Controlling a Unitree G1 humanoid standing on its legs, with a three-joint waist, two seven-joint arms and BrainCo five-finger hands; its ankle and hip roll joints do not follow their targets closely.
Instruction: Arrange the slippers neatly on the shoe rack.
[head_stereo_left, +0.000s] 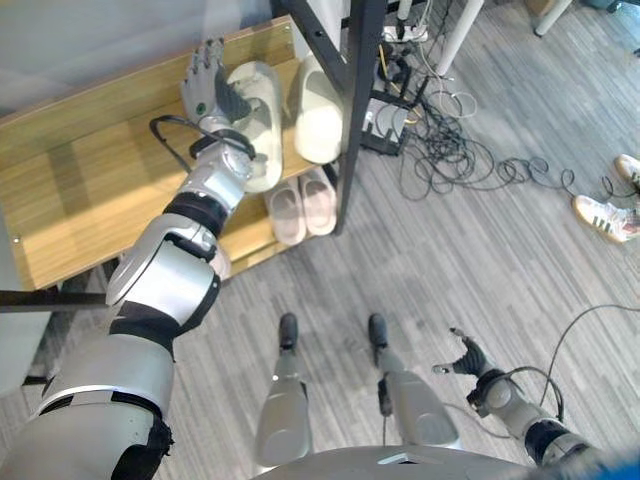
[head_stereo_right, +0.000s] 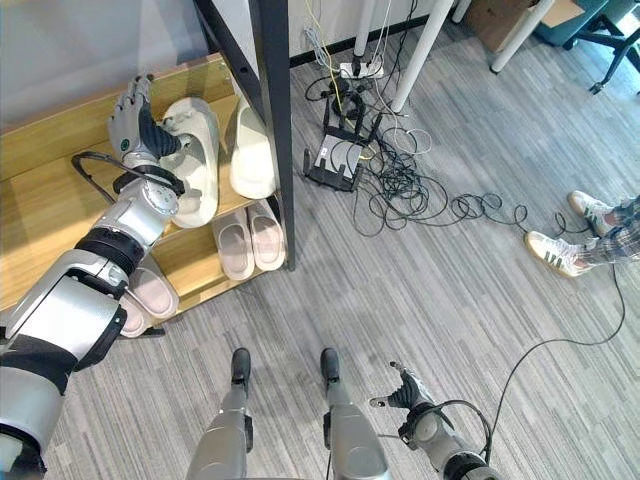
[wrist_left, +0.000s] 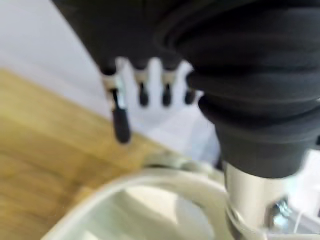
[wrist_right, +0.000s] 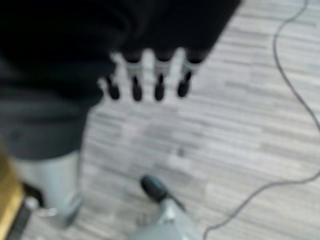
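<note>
Fingers (head_stereo_left: 207, 62) of the left hand (head_stereo_left: 208, 88) are extended and straight above the top shelf (head_stereo_left: 90, 180) of the shoe rack, holding nothing. In the left wrist view the same fingers (wrist_left: 121, 117) point out past the rim of a cream slipper (wrist_left: 150, 200) that lies directly beneath the wrist, over the wooden board.

Two cream slippers lie on the top shelf at its end by the black upright post (head_stereo_left: 357, 110). The nearer slipper (head_stereo_left: 256, 120) lies just beside the left hand, partly covered by the hand and wrist. Whether the hand touches it cannot be determined. The second cream slipper (head_stereo_left: 318, 108) lies beside the first, against the post.

On the lower shelf, a pair of pink slippers (head_stereo_left: 303, 205) lies side by side below the cream pair. Two further pink slippers lie on the lower level under the left forearm.

The right hand (head_stereo_right: 403, 392) hangs low over the grey plank floor (head_stereo_left: 450, 270), well apart from the rack. Its fingers (wrist_right: 135, 85) are spread and relaxed, holding nothing.

A tangle of cables (head_stereo_right: 400, 170) and a power strip (head_stereo_right: 360, 70) lie on the floor beyond the rack. A person's shoes (head_stereo_right: 555, 250) show at the far side of the floor.

No legible brand, label or writing is visible on any item.
</note>
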